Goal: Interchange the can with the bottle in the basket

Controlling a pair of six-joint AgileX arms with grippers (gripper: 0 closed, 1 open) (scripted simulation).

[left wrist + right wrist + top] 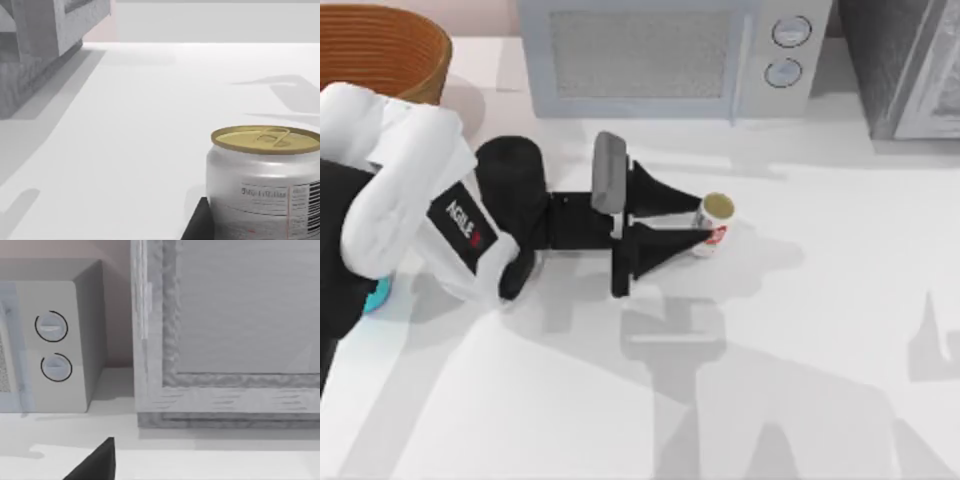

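Gripping the can point(712, 224) with the left gripper point(705, 224), swap barely begun.
At the centre of the top view the left gripper lies low over the worktop point(840, 330), its two black fingers point(665, 197) closed in on either side of the can, which stands upright on the worktop in front of the microwave point(660, 55). The fingers look closed, pressing the can; the left wrist view shows the can point(265, 180) close up with its gold top. The basket point(385, 48) sits at the upper left of the frame, well apart from the can. A sliver of teal at the left edge, under the arm, may be the bottle point(380, 293); I cannot tell whether it is in the basket. As I judge it, nothing is swapped yet. The right arm is parked facing the microwave point(50, 335); whether its gripper is spread I cannot tell.
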